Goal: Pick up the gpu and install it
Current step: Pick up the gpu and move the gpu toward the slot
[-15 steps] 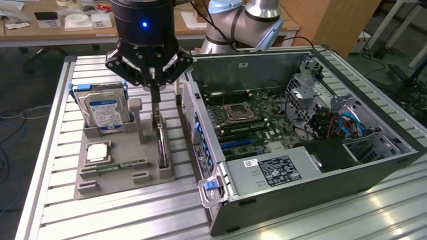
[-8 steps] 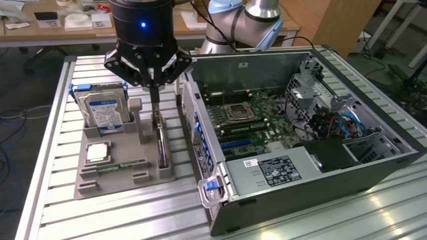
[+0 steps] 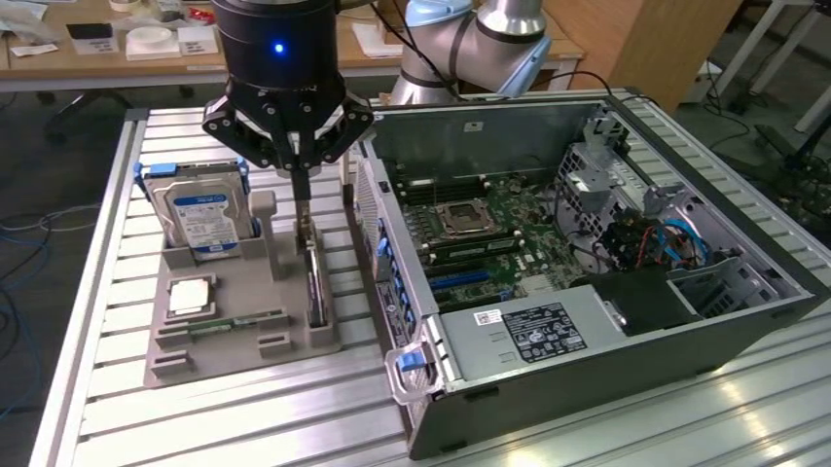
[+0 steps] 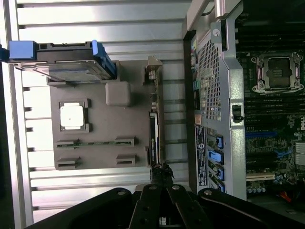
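The gpu (image 3: 315, 282) is a thin dark card standing on edge in a slot along the side of the grey holder tray (image 3: 247, 336) that is closest to the computer. My gripper (image 3: 302, 202) hangs straight above the card's far end. Its fingers are pinched together on the card's top edge, so it is shut on the gpu. In the wrist view the gripper (image 4: 161, 172) meets the end of the gpu (image 4: 153, 138), which still sits in the tray (image 4: 102, 157).
A silver hard drive with a blue label (image 3: 201, 209) stands at the tray's far end. A square chip (image 3: 191, 295) and a green memory stick (image 3: 234, 323) lie in the tray. The open computer case (image 3: 727, 311) with its motherboard (image 3: 500, 229) lies at the exterior view's right.
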Tool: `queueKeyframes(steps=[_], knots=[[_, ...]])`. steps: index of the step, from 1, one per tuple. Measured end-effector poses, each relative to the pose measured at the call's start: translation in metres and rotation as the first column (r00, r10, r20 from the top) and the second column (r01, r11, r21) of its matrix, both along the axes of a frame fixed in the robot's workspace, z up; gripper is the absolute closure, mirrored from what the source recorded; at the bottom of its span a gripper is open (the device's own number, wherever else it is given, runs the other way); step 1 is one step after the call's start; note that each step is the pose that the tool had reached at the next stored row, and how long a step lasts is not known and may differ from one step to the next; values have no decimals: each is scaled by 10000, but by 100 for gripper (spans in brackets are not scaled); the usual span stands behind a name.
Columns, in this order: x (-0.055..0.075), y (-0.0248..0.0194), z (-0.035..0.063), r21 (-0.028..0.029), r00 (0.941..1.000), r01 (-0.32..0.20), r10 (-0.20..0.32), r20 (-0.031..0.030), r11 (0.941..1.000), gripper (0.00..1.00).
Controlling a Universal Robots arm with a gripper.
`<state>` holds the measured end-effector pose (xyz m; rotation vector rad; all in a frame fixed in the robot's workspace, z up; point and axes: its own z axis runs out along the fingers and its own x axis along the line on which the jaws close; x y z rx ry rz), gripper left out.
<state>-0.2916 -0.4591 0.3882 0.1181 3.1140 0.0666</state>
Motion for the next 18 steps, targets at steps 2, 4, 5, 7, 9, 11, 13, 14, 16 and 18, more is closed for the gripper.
queueKeyframes(steps=[2, 4, 5, 7, 9, 11, 13, 14, 16, 18], knots=[[0, 0, 0, 0, 10000, 0, 0, 0, 10000, 89], [0, 0, 0, 0, 10000, 0, 0, -1, 10000, 83], [0, 0, 0, 0, 10000, 0, 0, 0, 10000, 83], [0, 0, 0, 0, 10000, 0, 0, 0, 10000, 71], [0, 0, 0, 0, 10000, -1, 1, 0, 10000, 65], [0, 0, 0, 0, 10000, 0, 0, 0, 10000, 58], [0, 0, 0, 0, 10000, 0, 0, 0, 10000, 58], [0, 0, -1, -1, 10000, 0, 0, -1, 10000, 58], [0, 0, -16, -1, 10000, 0, 0, -1, 10000, 58], [0, 0, -44, -5, 10000, -1, 1, -1, 10000, 58]])
